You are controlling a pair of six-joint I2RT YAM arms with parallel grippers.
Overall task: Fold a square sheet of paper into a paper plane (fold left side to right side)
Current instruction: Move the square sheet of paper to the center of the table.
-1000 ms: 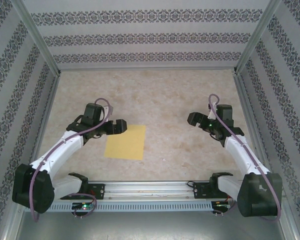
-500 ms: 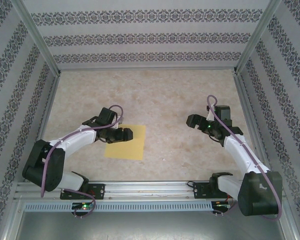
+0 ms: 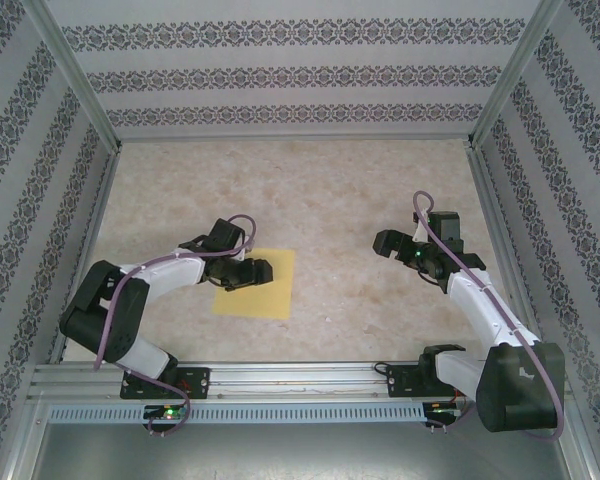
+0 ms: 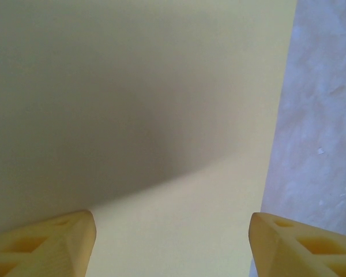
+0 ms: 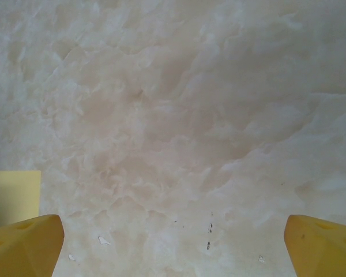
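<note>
Currently the left gripper (image 3: 252, 272) hangs low over the yellow sheet of paper (image 3: 272, 292), which lies flat on the table (image 3: 320, 190) directly beneath its spread fingers (image 4: 52, 238). The right gripper (image 3: 385, 243) stands wide open above the marbled tabletop, well apart from the sheet, which lies off beyond its left fingertip.

The left arm (image 3: 160, 270) is folded sharply, its elbow pushed out to the left and its forearm reaching inward, low, with the wrist pitched down. The left tool (image 3: 252, 272) points toward the centre with its jaws parted, and in the wrist view its yellow fingertips (image 4: 52, 239) sit well apart. The right arm (image 3: 485, 305) stretches forward along the right side. The right tool (image 3: 388, 243) faces left with its jaws spread wide.
</note>
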